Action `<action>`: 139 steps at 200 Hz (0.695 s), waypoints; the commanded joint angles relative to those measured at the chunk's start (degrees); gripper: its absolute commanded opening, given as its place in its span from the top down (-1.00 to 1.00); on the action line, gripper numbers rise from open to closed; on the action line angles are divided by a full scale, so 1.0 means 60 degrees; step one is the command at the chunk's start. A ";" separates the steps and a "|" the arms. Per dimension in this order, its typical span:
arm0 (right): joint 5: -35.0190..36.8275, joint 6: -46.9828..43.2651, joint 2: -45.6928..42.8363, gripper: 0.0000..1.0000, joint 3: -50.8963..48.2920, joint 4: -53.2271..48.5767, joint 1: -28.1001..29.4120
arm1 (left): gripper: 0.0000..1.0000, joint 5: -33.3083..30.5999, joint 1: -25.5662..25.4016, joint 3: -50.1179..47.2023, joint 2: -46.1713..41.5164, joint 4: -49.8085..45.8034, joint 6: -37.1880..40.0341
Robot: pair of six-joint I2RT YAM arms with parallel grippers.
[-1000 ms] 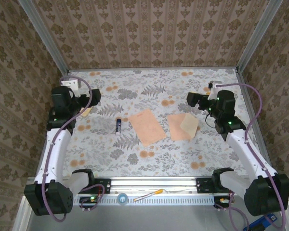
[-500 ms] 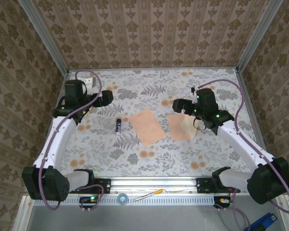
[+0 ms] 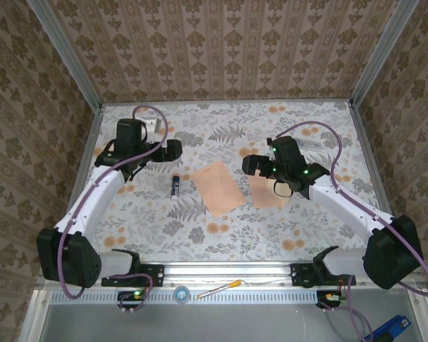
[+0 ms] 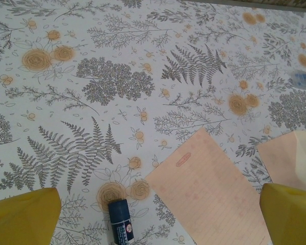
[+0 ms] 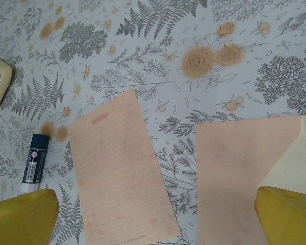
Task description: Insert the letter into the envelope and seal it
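Arms both reach inward over the counter, wrists turned toward each other. I read the left fingers as spread wide and empty, the right fingers the same. Their yellow tips are cut off at the bottom edge of my wrist views. The letter, a plain salmon sheet, lies flat and tilted ahead of the right fingers, between the tips. The envelope sits just beside it, ahead of the right-hand tip, pale flap open and partly cropped.
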 commanded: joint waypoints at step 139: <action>-0.1824 0.1971 0.2102 -1.00 0.0638 0.0575 0.0476 | -1.00 0.0646 -0.0304 -0.0522 0.1423 0.0663 -0.0924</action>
